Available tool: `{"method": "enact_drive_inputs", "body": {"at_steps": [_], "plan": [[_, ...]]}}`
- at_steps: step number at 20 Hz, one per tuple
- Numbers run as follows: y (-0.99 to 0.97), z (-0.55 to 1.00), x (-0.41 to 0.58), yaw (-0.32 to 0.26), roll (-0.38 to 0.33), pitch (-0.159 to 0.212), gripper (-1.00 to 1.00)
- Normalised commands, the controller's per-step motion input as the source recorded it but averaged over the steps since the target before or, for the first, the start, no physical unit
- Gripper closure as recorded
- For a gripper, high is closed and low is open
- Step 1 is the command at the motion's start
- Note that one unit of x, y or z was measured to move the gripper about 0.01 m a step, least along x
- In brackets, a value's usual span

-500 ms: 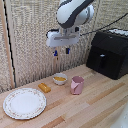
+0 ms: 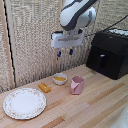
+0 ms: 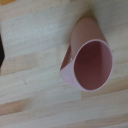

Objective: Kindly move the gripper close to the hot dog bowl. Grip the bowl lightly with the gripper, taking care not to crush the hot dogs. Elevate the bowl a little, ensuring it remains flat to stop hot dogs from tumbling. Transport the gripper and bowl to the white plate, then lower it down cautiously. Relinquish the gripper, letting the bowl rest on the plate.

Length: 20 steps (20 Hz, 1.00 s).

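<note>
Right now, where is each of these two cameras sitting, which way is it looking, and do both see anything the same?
Exterior view: off the arm, facing the wooden table; it shows the gripper, jaws apart and hanging high above the hot dog bowl, plus the white plate.
Wrist view: on the wrist, looking down at the table; none of the robot shows.
Shared: the pink cup, standing upright.

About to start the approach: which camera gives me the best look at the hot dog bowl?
The exterior view. There the hot dog bowl sits whole on the wooden table, between the orange block and the pink cup, below the raised tool. The wrist view shows only the pink cup on the wood; no bowl.
</note>
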Motion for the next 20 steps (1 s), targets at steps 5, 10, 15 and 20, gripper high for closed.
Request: {"method": "enact_drive_inputs", "body": {"at_steps": [5, 10, 15, 20], "plan": [[-0.40, -0.12, 0.348, 0.018, 0.042, 0.069, -1.00], [-0.22, -0.25, 0.446, 0.061, 0.010, 0.110, -1.00], [-0.23, -0.22, 0.499, 0.045, 0.024, 0.118, -1.00], [-0.21, -0.23, 0.451, 0.069, 0.015, 0.083, -1.00]]}}
